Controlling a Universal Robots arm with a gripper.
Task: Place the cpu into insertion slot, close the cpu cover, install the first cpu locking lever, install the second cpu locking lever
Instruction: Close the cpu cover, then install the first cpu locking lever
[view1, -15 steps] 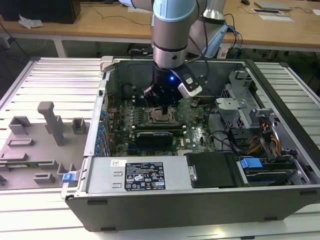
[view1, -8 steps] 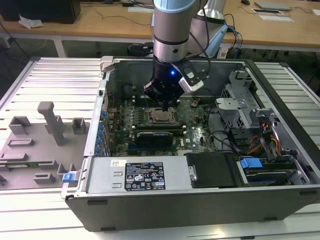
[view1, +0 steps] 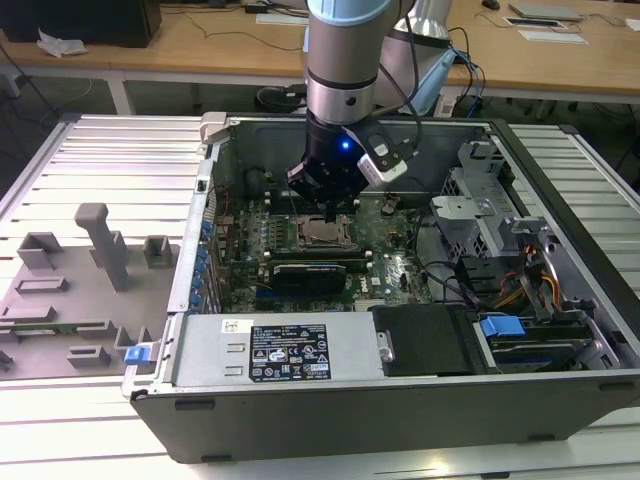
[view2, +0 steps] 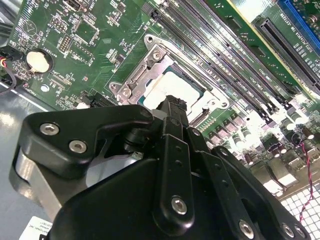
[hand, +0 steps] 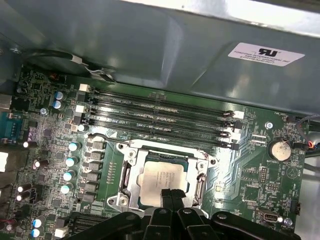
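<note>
The small flat square cpu with the pale silver-grey metal top is sitting in the socket near the middle of the green motherboard. The thin silvery square cpu cover frame is lying flat around it. The black gripper is standing directly over one edge of the cpu with its jaws pressed together and pinching nothing; contact with the cpu cannot be confirmed.

Long black memory slots are running just beside the socket, between it and the grey case wall. A row of blue-topped cylindrical capacitors is standing along another side. A round silver coin cell is sitting near the board's edge.

In the exterior view, a black expansion card is lying between the socket and the silver power supply box. The open grey computer case is resting on a grey slatted metal table. A grey fixture tray is lying at the exterior view's left, and wooden desks are standing behind.

A white printed label is adhering to the case wall, and a black printed label to the power supply box.
</note>
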